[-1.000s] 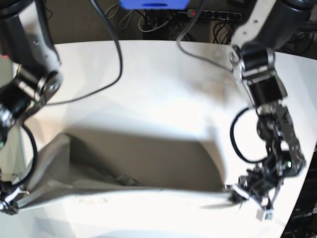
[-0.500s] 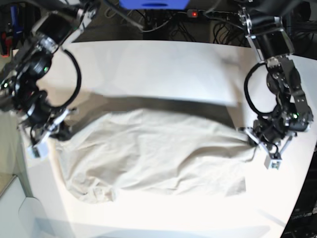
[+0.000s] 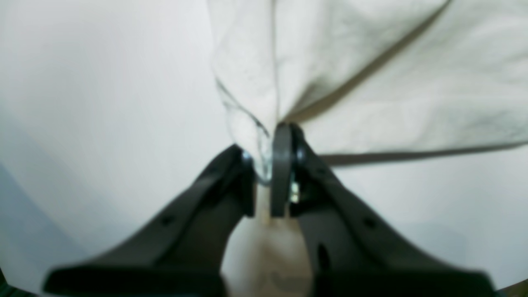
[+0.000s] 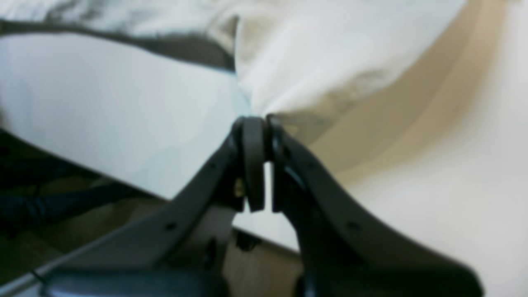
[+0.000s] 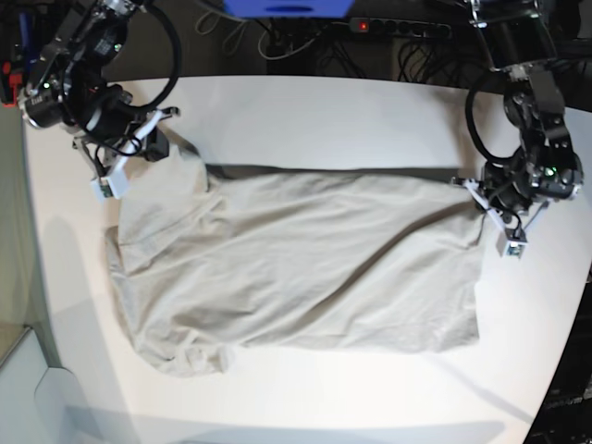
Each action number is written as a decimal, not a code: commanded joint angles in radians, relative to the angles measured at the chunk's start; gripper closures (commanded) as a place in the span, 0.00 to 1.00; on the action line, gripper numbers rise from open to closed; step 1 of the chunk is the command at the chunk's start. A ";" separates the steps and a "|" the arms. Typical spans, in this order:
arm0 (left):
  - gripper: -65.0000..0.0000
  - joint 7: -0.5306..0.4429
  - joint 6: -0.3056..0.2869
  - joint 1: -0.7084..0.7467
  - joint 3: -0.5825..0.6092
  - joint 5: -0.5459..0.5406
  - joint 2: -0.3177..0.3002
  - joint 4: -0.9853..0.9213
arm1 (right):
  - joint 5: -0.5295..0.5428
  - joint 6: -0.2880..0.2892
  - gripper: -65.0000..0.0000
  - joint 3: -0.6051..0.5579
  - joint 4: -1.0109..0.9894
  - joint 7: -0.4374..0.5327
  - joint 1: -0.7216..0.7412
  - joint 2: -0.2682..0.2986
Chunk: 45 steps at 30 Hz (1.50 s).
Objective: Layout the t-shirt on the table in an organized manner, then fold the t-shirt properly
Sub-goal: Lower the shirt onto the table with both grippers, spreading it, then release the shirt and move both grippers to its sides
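The t-shirt [image 5: 296, 268] now lies spread across the middle of the table [image 5: 305, 111] — a second ago it hung as a raised, folded sheet between the arms; half a second ago it was already spread out between the arms, its front part on the table. Its far edge is now pulled into a nearly straight line toward the back of the table. The near-left part stays rumpled, with a lump at the bottom-left corner.

Judgement: the layout step is mostly done; smoothing that left side comes before any fold.

The left gripper [image 3: 268, 165] is clamped on a pinch of the far-right fabric corner, cloth visible between the pads. The right gripper [image 4: 260, 123] is closed tight on the far-left corner, with fabric fanning out from the tips. In the base view both corners are held well above the table.

No readable writing — neck label not visible, no brand marks. Wrist views are blurred.
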 commanded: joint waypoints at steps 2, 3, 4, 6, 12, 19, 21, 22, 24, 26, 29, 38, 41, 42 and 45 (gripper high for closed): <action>1.00 -0.014 0.000 -0.015 -0.002 0.004 -0.021 0.013 | 0.017 0.003 1.00 0.000 0.020 0.017 -0.015 0.007; 1.00 -0.014 0.002 -0.015 -0.002 0.004 -0.031 0.013 | 0.017 0.003 1.00 0.002 0.022 0.020 -0.025 0.007; 1.00 -0.014 0.003 -0.018 -0.002 0.004 -0.036 0.013 | 0.017 0.003 1.00 0.003 0.033 0.037 -0.035 0.007; 1.00 -0.014 0.003 -0.023 -0.002 0.004 -0.042 0.013 | 0.017 0.003 1.00 0.000 0.049 0.084 -0.068 0.006; 1.00 -0.025 0.006 -0.026 -0.004 0.004 -0.064 0.013 | 0.017 0.003 1.00 -0.025 0.059 0.297 -0.163 -0.029; 1.00 -0.016 0.006 -0.032 -0.002 0.001 -0.061 0.013 | 0.011 0.003 1.00 -0.227 0.053 0.587 -0.292 -0.022; 1.00 -0.016 0.006 -0.030 -0.002 -0.003 -0.061 0.013 | 0.010 0.003 1.00 -0.287 0.049 0.640 -0.315 -0.002; 1.00 -0.016 0.006 -0.030 -0.002 -0.005 -0.061 0.013 | 0.005 0.003 1.00 -0.319 0.040 0.655 -0.318 0.011; 1.00 -0.014 0.006 -0.029 -0.002 -0.005 -0.061 0.013 | -0.012 0.003 1.00 -0.364 0.017 0.666 -0.312 0.038; 1.00 -0.014 0.006 -0.024 -0.002 0.004 -0.061 0.013 | -0.037 0.001 1.00 -0.391 0.000 0.667 -0.309 0.050; 0.99 -0.022 0.008 -0.003 -0.001 0.003 -0.059 -0.002 | -0.052 -0.053 1.00 -0.399 -0.006 0.664 -0.311 0.052; 0.99 -0.025 0.002 -0.001 0.003 0.003 -0.044 -0.114 | -0.052 -0.063 0.96 -0.393 -0.006 0.613 -0.323 0.053; 0.98 -0.019 0.002 -0.001 0.004 0.003 -0.044 -0.118 | -0.052 -0.063 0.88 -0.393 -0.006 0.560 -0.315 0.053; 0.95 -0.016 0.002 -0.001 0.001 0.003 -0.044 -0.118 | -0.052 -0.065 0.85 -0.393 -0.006 0.543 -0.312 0.055; 0.75 -0.014 0.002 -0.001 -0.001 0.003 -0.044 -0.111 | -0.052 -0.065 0.76 -0.393 -0.006 0.529 -0.312 0.055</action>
